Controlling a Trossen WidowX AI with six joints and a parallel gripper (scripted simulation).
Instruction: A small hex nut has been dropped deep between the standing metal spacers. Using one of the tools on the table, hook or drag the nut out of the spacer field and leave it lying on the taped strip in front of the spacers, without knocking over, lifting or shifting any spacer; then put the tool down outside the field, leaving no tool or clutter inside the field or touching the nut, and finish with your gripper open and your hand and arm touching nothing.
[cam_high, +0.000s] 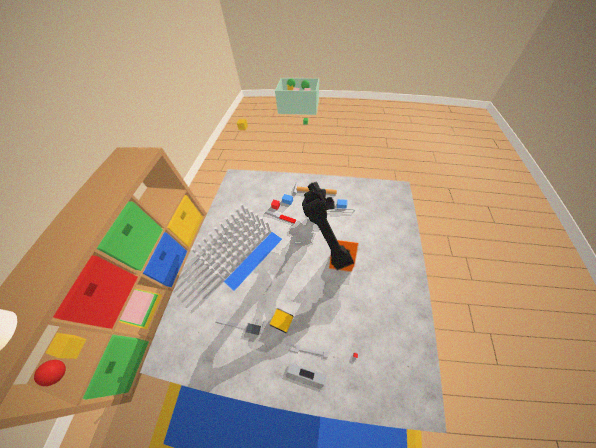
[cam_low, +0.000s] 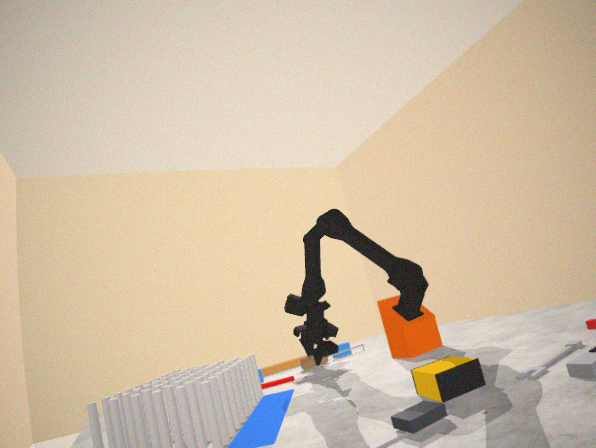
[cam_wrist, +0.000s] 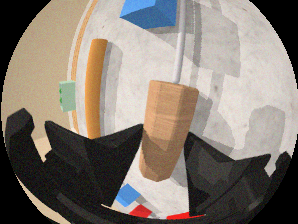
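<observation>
The grey metal spacers (cam_high: 232, 240) (cam_low: 200, 400) stand in dense rows. The blue taped strip (cam_high: 253, 261) (cam_low: 265, 420) lies along their front. The nut cannot be made out in any view. My gripper (cam_low: 317, 361) (cam_wrist: 164, 132) points down and is shut on the wooden handle (cam_wrist: 170, 107) of a hook tool, beyond the strip's far end and outside the field. The tool's thin metal rod (cam_high: 342, 213) (cam_wrist: 180, 50) runs away from the handle, and its bent end shows in the exterior view. Whether the tool is slightly off the table is unclear.
An orange-handled hammer (cam_high: 330, 191) (cam_wrist: 95, 90), a blue block (cam_high: 342, 203) (cam_wrist: 152, 12), another blue block (cam_high: 287, 199), a red block (cam_high: 275, 204) and a red-handled tool (cam_high: 287, 219) lie near the gripper. A yellow block (cam_high: 282, 320) (cam_low: 445, 372) and other tools lie nearer the front.
</observation>
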